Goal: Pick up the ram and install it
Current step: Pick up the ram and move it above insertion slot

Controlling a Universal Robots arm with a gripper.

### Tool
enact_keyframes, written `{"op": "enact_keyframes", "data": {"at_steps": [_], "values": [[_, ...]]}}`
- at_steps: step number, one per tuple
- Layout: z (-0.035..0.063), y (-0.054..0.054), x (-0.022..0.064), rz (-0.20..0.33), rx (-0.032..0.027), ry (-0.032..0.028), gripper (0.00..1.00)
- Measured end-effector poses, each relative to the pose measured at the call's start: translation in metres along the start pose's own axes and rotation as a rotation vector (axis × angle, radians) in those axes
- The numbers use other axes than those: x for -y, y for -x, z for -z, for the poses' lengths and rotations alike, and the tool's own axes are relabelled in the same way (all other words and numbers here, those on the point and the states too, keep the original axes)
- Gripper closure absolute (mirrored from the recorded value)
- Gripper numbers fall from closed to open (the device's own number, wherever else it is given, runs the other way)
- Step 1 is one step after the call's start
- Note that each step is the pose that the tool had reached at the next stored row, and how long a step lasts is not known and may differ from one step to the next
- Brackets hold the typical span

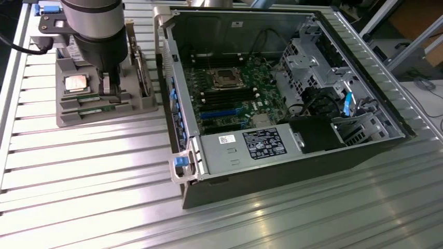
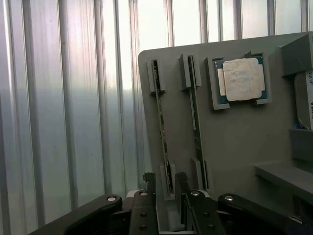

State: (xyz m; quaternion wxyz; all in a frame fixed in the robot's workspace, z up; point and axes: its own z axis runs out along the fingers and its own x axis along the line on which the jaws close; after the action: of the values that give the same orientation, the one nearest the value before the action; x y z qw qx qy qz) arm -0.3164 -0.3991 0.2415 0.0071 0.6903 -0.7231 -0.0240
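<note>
Well, the gripper [image 2: 165, 178] hangs slightly open and empty astride the ram [image 2: 162, 122] standing on edge in its grey holder [image 2: 234, 142], so a slightly off-centre close might snag the holder and tilt it.

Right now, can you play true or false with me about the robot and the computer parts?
1. The gripper is open. True.
2. The ram is plugged into the computer. False: it stands on edge in the gray holder.
3. A silver processor chip lies in the holder. True.
4. The computer case is closed. False: it is open, with the motherboard showing.
</note>
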Motion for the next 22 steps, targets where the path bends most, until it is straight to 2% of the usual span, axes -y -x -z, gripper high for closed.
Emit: {"op": "enact_keyframes", "data": {"at_steps": [22], "values": [[-0.0156, 0.000, 0.0007, 0.000, 0.0000, 0.0001, 0.70]]}}
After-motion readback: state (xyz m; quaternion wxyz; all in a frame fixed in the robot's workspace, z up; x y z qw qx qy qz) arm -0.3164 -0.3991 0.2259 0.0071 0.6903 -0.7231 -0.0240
